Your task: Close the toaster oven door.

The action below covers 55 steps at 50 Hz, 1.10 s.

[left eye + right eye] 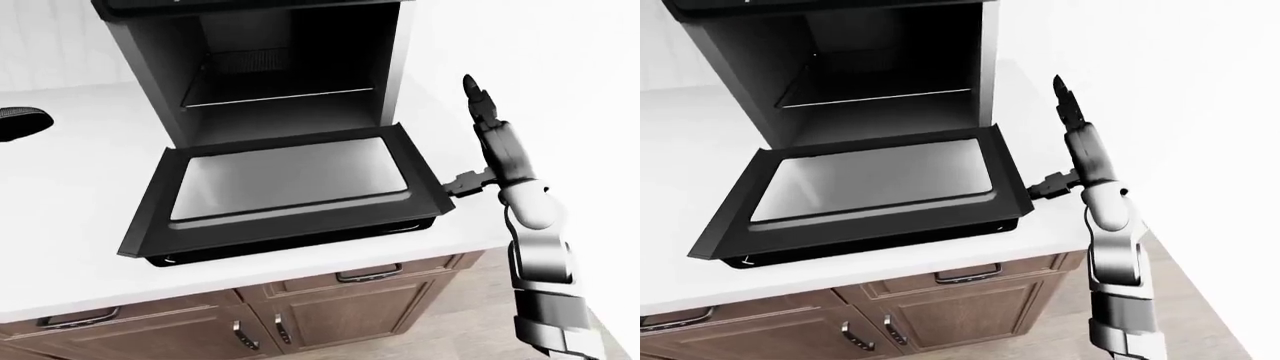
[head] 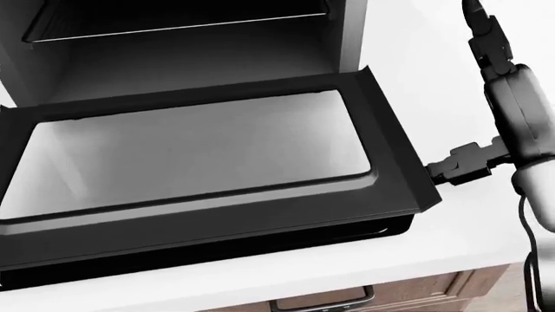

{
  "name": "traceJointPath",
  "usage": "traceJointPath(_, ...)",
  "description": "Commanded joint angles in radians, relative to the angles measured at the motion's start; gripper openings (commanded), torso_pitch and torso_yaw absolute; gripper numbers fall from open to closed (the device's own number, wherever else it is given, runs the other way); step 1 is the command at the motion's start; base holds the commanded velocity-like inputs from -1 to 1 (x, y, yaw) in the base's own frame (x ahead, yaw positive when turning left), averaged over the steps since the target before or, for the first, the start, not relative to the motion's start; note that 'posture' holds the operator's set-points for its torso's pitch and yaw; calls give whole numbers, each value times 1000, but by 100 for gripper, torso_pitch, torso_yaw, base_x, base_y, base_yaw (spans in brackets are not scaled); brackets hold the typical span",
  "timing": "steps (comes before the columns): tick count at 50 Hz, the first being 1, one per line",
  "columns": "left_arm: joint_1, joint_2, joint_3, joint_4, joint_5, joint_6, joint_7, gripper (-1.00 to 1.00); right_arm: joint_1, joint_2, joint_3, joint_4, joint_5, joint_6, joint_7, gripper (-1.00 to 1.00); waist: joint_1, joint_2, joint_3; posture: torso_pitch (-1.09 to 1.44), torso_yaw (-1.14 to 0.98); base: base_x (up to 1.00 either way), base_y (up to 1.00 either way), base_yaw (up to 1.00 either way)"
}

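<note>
I am looking at the oven (image 1: 270, 67) in the upper middle of the left-eye view, and its door (image 1: 285, 191) is lying fully open and flat over the counter (image 1: 70, 187), in the centre of the frame. I judge the door as stiff, a metal frame around a glass pane, turning on a hinge at its upper edge, so it is probably asking for a firm lift and no squeeze. The best place to take it is, I think, under the lower free edge, where the leverage is greatest; the glass looks slippery. My right hand (image 1: 487, 139) is standing at the door's right side, its fingers apart and holding nothing: two are pointing up, and the thumb (image 2: 455, 166) is reaching left, almost touching the door's lower right corner. The left hand is not showing in any view. The door's free edge is reaching nearly to the counter's lower edge, above the drawers (image 1: 370, 274).
</note>
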Motion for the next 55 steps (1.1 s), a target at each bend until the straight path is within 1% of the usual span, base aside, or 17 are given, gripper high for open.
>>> traceJointPath(1,-21,26,18,-23,1,-28,2,100,-25,-2,11,-35,5,-17,7,100,2,5,-19,0,0,0,0,0)
traceJointPath(7,-20,28,19,-22,-2,-28,4,100,-40,18,22,-55,23,8,13,100,1,7,-19,0,0,0,0,0)
traceJointPath(10,-19,31,23,-20,-4,-30,3,100,-53,38,25,-98,69,58,21,100,1,9,-19,0,0,0,0,0)
traceJointPath(13,-16,31,24,-21,-4,-31,3,100,-55,45,32,-113,84,71,19,100,2,11,-18,0,0,0,0,0)
traceJointPath(26,-15,30,22,-18,-1,-32,2,100,-74,68,47,-203,138,163,18,100,1,17,-17,0,0,0,0,0)
traceJointPath(32,-16,29,20,-19,1,-33,2,100,-107,74,40,-267,197,264,4,100,-1,19,-16,0,0,0,0,0)
traceJointPath(37,-16,29,22,-21,1,-31,2,100,-105,74,51,-275,207,263,-5,100,-2,20,-14,0,0,0,0,0)
traceJointPath(40,-14,29,23,-21,2,-31,2,100,-99,84,60,-274,206,254,-15,100,-3,19,-15,0,0,0,0,0)
traceJointPath(46,-16,33,26,-19,-1,-30,2,100,-110,114,76,-276,220,278,-47,100,-6,20,-14,0,0,0,0,0)
traceJointPath(52,-17,38,27,-18,-7,-28,5,100,-168,136,79,-244,246,306,-129,100,-9,24,-11,0,0,0,0,0)
traceJointPath(55,-15,37,28,-19,-8,-28,7,100,-184,134,89,-238,255,312,-148,100,-10,26,-10,0,0,0,0,0)
